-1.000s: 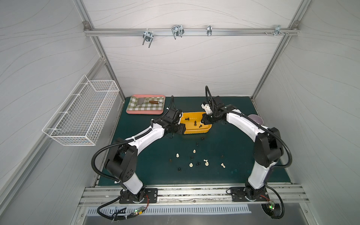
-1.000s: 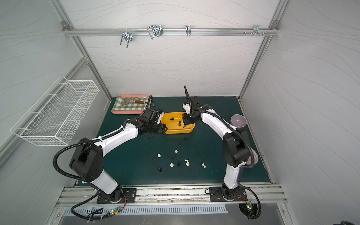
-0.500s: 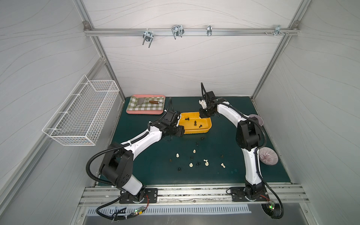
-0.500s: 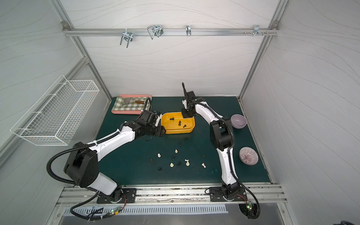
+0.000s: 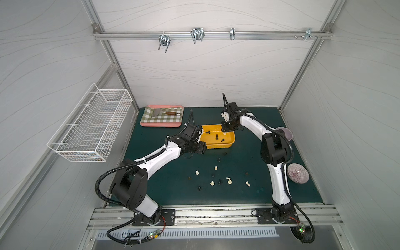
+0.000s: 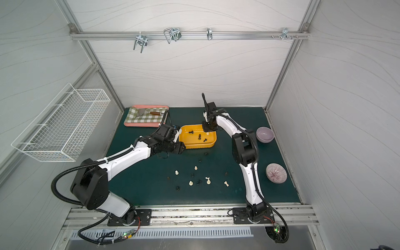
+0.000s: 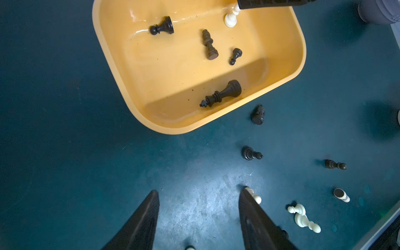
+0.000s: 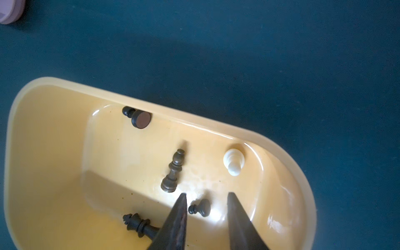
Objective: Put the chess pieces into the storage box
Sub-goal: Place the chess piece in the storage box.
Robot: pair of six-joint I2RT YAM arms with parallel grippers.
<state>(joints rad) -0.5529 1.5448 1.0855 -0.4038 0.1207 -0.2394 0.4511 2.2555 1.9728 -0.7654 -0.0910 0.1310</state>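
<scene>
The yellow storage box (image 5: 218, 145) (image 6: 199, 145) sits mid-table. Inside lie several black chess pieces (image 7: 223, 94) (image 8: 173, 171), and a cream-white one (image 8: 233, 161) (image 7: 230, 19) stands in its far right corner. My right gripper (image 8: 206, 194) (image 5: 227, 129) hangs open over that end of the box, holding nothing. My left gripper (image 7: 198, 192) (image 5: 200, 145) is open just off the box's near left corner, over bare mat, with a white piece (image 7: 255, 195) beside one fingertip. More black and white pieces (image 5: 215, 167) (image 6: 190, 183) are scattered on the green mat nearer the front.
A pink-rimmed checkered tray (image 5: 160, 125) holding a trowel lies at the back left. A white wire basket (image 5: 91, 123) hangs on the left wall. Two purple bowls (image 5: 285, 133) (image 5: 298, 173) stand at the right, close to my right arm.
My right gripper has opened over the box, and the white piece now stands free inside it. The left arm has drawn back a little from the box.
</scene>
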